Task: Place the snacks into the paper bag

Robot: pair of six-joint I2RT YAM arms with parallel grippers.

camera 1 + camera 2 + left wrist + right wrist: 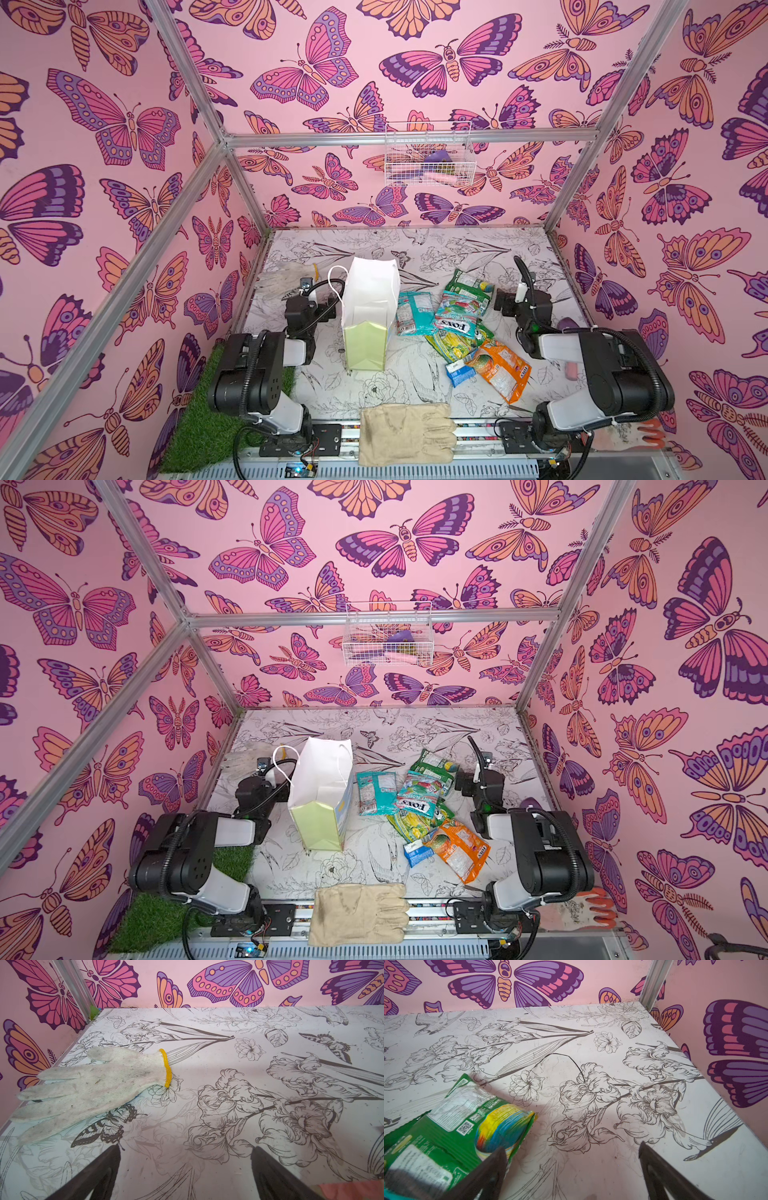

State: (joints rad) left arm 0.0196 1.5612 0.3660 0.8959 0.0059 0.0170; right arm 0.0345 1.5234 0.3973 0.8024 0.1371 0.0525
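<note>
The paper bag stands upright left of centre, white with a pale green side panel and cord handles. Right of it the snacks lie in a loose heap: a green packet, a teal packet, a teal Fox's packet, a yellow-green packet, an orange packet and a small blue one. My left gripper sits just left of the bag, open over bare table. My right gripper is open and empty, one finger at the green packet's edge.
A white knit glove lies at the back left. A beige glove lies across the front rail, and an orange-and-white glove is at the front right. A wire basket hangs on the back wall. Artificial grass lies at the front left.
</note>
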